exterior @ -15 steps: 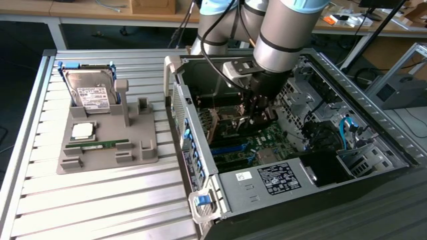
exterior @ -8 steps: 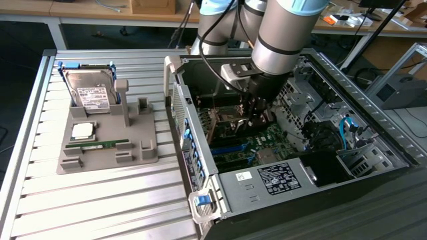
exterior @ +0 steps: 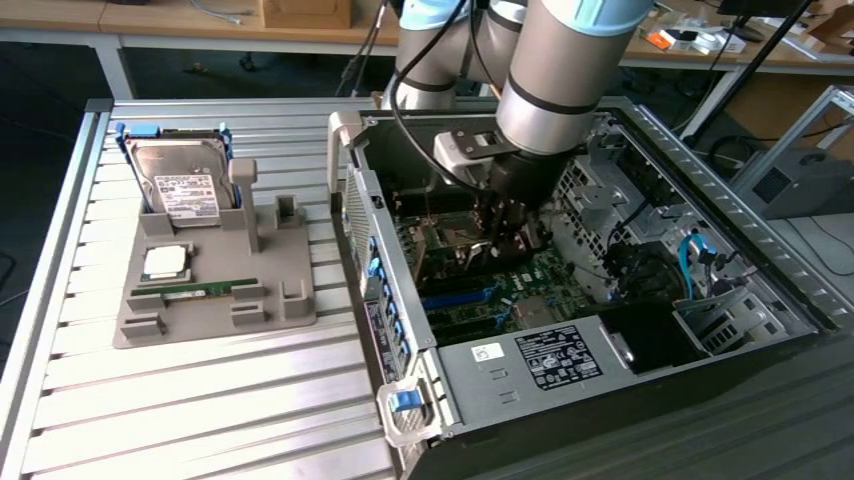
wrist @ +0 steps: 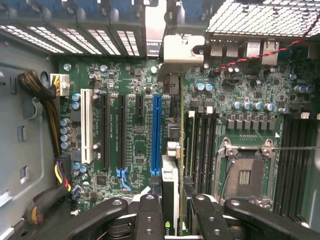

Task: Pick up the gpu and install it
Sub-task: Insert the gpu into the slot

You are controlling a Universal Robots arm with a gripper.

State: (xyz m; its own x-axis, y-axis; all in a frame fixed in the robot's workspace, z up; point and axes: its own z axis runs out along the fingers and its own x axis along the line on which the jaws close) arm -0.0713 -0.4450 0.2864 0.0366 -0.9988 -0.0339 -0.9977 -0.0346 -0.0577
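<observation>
1. Two views show my work, and I take the exterior view first. My gripper (exterior: pixel 514 222) hangs deep inside the open computer case (exterior: pixel 747 290), low over the motherboard (exterior: pixel 534 290). On the grey holder tray (exterior: pixel 200 320) at the exterior view's left stand the hard drive (exterior: pixel 180 185), a processor chip (exterior: pixel 164 262) and a green memory stick (exterior: pixel 200 288). I cannot make out the card between my fingers from this side; my own arm shades it.

2. Next, the wrist view. The graphics card (wrist: pixel 170 165) sits edge-on between my fingers (wrist: pixel 150 215), a thin dark sliver running away from me, its silver bracket (wrist: pixel 182 49) at the far end against the rear wall of the case. It stands just beside the blue slot (wrist: pixel 156 135); whether its edge is seated in any slot I cannot tell.

3. My fingers are part-way closed and clamped on the card's near end, one on each flat face.

4. How it handles, as I judge it: light, stiff and thin, but fragile. The board would flex or crack under a skewed push, and its edge contacts would scrape if misaligned. I think the flat faces near the upper edge are the right hold, clear of the connector strip and small parts. The bare faces may be slick, so I want a firm, square pinch and the card kept upright.
</observation>
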